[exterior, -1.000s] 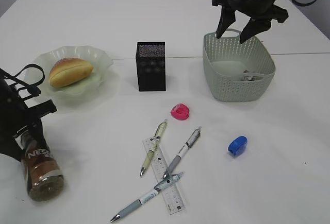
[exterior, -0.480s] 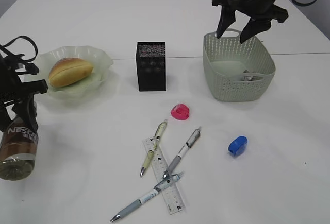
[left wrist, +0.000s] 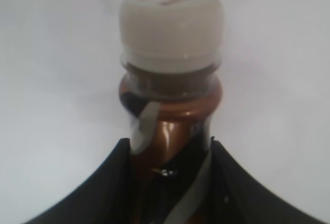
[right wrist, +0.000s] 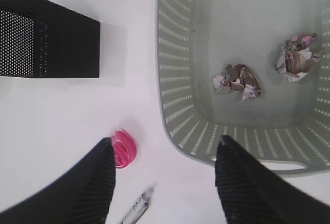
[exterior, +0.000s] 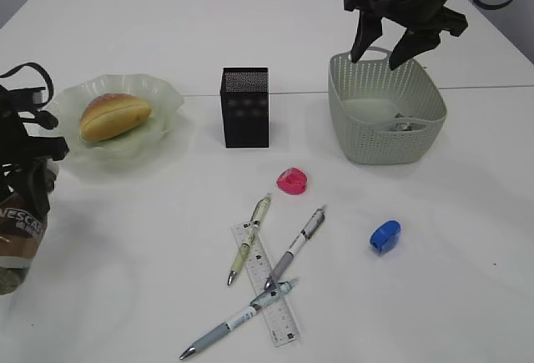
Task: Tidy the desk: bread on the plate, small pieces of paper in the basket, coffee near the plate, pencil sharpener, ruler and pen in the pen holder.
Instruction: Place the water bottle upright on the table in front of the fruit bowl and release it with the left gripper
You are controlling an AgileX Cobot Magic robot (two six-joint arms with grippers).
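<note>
The left tool is clamped on the coffee just below its white cap, holding the bottle tilted at the counter's 9 o'clock edge, at 7 o'clock from the plate with the bread. The right tool hangs spread open and empty over the basket, where two crumpled papers lie.

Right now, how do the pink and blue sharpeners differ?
Colour: the pink sharpener is magenta, the blue sharpener royal blue.
Place: the pink one lies below the pen holder, just left of the basket; the blue one lies further toward the camera and further right, away from the pens.
Views: the right wrist view shows the pink one, not the blue.
Shared: both small, rounded, loose on the desk, not in the pen holder.
</note>
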